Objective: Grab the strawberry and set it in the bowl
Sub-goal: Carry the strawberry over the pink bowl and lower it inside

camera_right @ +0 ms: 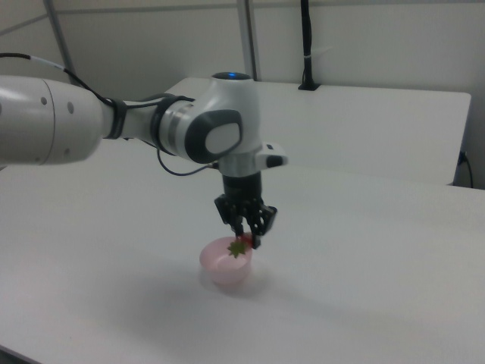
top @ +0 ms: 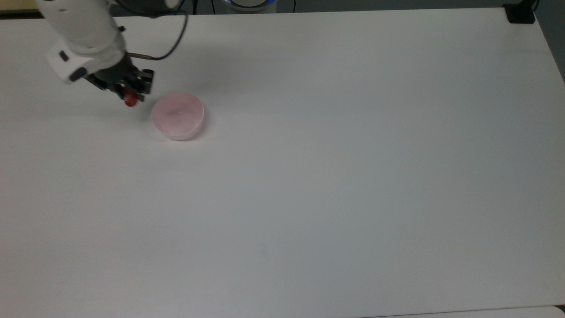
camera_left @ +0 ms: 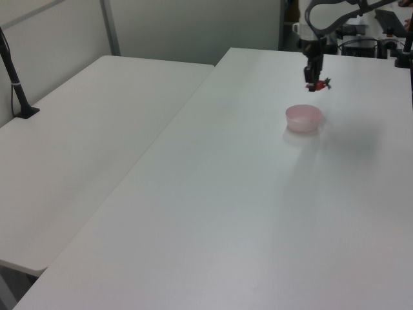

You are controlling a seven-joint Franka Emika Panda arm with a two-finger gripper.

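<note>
While the tool [top: 131,94] grips the strawberry [top: 129,102] clear of the white counter [top: 335,176], the pale pink bowl [top: 178,116] sits upright just beside it.

In the top view the red fruit hangs near the bowl's rim on the top view's left, apart from it. In the left view the tool [camera_left: 314,82] holds the strawberry [camera_left: 317,85] above and behind the bowl [camera_left: 303,118]. In the right view the strawberry [camera_right: 241,246], green tuft showing, overlaps the bowl [camera_right: 225,262] below the tool [camera_right: 245,233].
</note>
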